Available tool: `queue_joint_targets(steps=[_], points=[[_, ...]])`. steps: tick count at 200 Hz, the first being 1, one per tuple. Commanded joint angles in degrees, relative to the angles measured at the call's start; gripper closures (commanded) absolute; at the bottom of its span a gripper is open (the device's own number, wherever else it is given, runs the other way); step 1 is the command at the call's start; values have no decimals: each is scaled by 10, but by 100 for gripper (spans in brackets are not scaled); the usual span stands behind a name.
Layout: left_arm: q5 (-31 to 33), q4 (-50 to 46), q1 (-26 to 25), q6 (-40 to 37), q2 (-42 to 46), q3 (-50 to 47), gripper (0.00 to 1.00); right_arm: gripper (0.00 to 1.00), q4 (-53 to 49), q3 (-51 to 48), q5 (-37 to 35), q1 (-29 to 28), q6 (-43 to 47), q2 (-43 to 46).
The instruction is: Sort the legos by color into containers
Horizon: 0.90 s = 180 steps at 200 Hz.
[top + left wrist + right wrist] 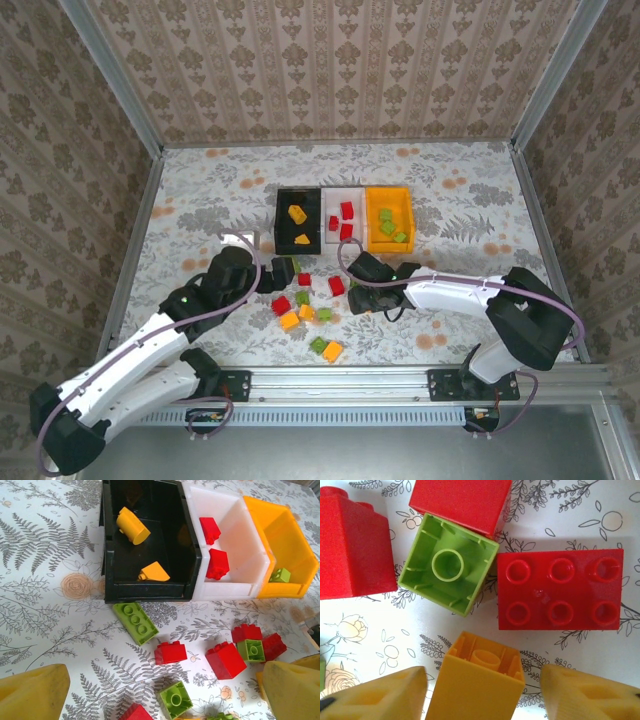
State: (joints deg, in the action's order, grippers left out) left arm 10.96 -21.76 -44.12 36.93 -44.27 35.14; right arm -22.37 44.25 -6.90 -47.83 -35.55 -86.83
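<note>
Three joined containers stand in a row: a black bin (150, 591) with two orange-yellow pieces (133, 526), a white bin (225, 589) with three red bricks (217, 563), and an orange-yellow bin (300, 555) with green bricks (280, 575). Loose legos lie in front of them, among them a long green brick (135, 622) and a red one (170, 652). My left gripper (164, 692) hangs wide open above these, holding nothing. My right gripper (482, 695) is open, low over the table. Its fingers (375, 695) flank an upright orange-yellow brick (475, 685), with a gap on each side.
Next to the orange-yellow brick lie a flat red brick (560, 590), an upturned green brick (449, 564) and two more red ones (352, 550). More bricks (332, 351) sit near the front rail (340, 380). Patterned walls enclose the floral table (200, 200).
</note>
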Motion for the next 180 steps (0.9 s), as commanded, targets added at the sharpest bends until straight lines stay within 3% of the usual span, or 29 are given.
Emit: queue_joint_targets(steps=[1,36,80,140,180], points=[[-12,-14,9,14,9,-12,0,48,-12,-11,8,3,4,19],[-29,-19,19,18,9,-20,0,66,-36,-11,10,3,14,66],[-29,-50,26,27,22,-31,0,70,-80,89,37,4,72,100],[-35,-88,34,53,73,-63,0,70,-30,359,58,23,126,-129],[-51,-95,35,57,57,-71,0,70,-42,528,41,44,125,-281]])
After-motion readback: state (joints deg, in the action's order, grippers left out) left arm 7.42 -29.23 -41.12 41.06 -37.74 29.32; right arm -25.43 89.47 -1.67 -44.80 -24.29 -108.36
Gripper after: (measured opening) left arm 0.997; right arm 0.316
